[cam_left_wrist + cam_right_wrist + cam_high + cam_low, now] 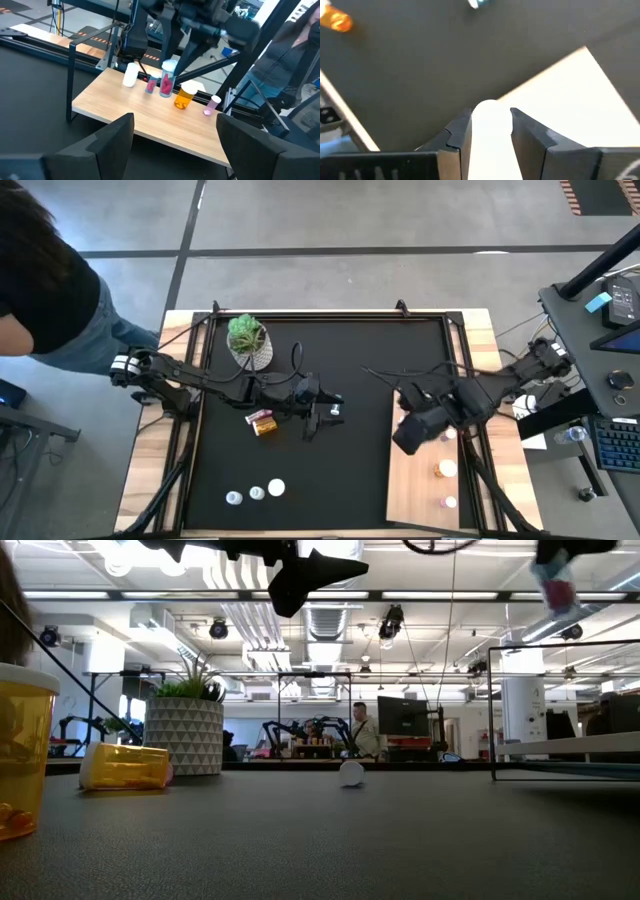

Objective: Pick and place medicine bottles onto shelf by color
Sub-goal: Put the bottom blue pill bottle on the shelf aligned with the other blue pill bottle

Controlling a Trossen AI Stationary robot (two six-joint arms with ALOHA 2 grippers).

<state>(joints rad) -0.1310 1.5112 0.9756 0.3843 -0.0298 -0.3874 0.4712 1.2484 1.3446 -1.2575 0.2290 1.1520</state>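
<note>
Carrying a pink bottle (166, 82) over the shelf (412, 480) at the lower right of the high view, right gripper (487, 125) clamped on its white cap, fingers closed only as far as the cap's width. Held above the board's upper end, close beside a white bottle (131, 75), a small pink one (150, 86), an amber bottle (184, 96) and another pink one (212, 105) already standing there. Judged as the placing step: next called for lowering beside the pinks, upright, then releasing without knocking neighbours. Left gripper (175, 132) hung at mid-mat, fingers spread wide, empty. Left on the mat: an amber bottle on its side (262, 421) left of centre, three white-capped ones (255, 493) at lower left.
</note>
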